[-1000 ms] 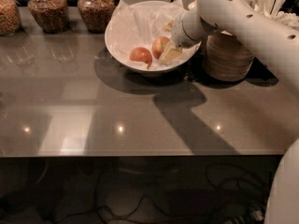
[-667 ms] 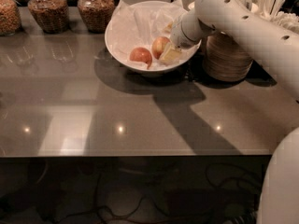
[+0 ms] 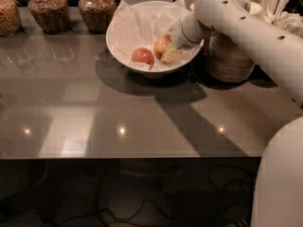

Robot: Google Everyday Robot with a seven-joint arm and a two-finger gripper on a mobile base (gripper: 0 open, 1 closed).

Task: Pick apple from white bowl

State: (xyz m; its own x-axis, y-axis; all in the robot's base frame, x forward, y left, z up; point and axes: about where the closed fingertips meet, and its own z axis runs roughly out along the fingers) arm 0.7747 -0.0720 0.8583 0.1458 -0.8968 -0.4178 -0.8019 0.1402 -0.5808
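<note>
The white bowl [image 3: 118, 41], wide and lined with crumpled white paper, stands at the back of the grey table. Two apples lie in it. The paler yellowish apple with a pink-red blush [image 3: 161, 46] lies at the right side of the bowl. The darker orange-red apple [image 3: 142, 56] lies to its left. My gripper [image 3: 171, 51] reaches into the bowl from the right and sits right against the paler apple's right side. The wrist hides part of that apple and the bowl's right rim.
Three glass jars of brown contents [image 3: 97, 6] stand along the back left. A stack of beige disposable bowls [image 3: 229, 58] stands just right of the white bowl, under my arm. White utensils [image 3: 279, 8] stand at the back right. The table's front edge [image 3: 128, 157] runs across the view.
The gripper has moved slightly down and closed somewhat; both apples have stayed in place. The lower part of my arm at the right edge has come a little further into view.
</note>
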